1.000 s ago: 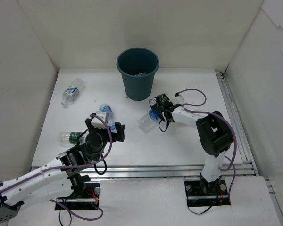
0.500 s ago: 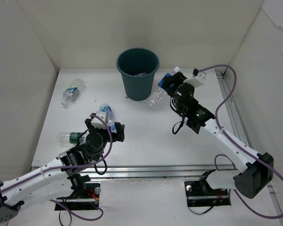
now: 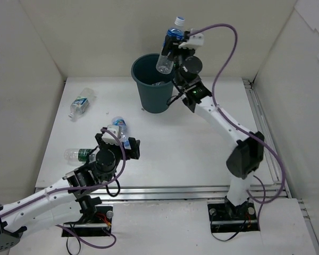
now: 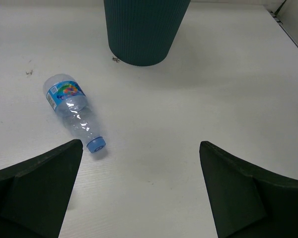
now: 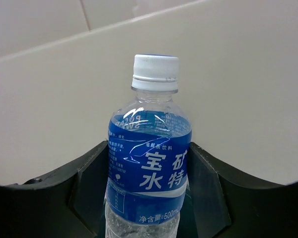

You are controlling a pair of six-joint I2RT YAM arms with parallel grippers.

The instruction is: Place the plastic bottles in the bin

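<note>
Your right arm has swung up and back since the earlier frame, lifting the bottle from beside the bin to above its rim. Your right gripper [image 3: 174, 48] is closed on the held bottle [image 5: 149, 171], both fingers [image 5: 87, 186] pressing on the blue label. The held bottle stands close to upright: its long axis runs up and down, white cap [image 5: 155, 67] on top, base pointing down. In the top view it leans slightly, cap toward the back wall, and its base overlaps the right side of the bin [image 3: 154, 98]. Something pale lies inside the bin; what it is cannot be told.

Your left gripper [image 4: 140, 146] is held well above the table [image 4: 228, 84] with its fingers spread wide and nothing between them. Just ahead of it lies the near bottle [image 4: 68, 101] on its side, long axis slanting, blue cap [image 4: 96, 144] pointing back toward the gripper. The green bottle [image 3: 78, 154] lies on its side left of that arm, its long axis running left to right. The far bottle [image 3: 81, 102] lies by the left wall, slanted, well apart from the bin.
</note>
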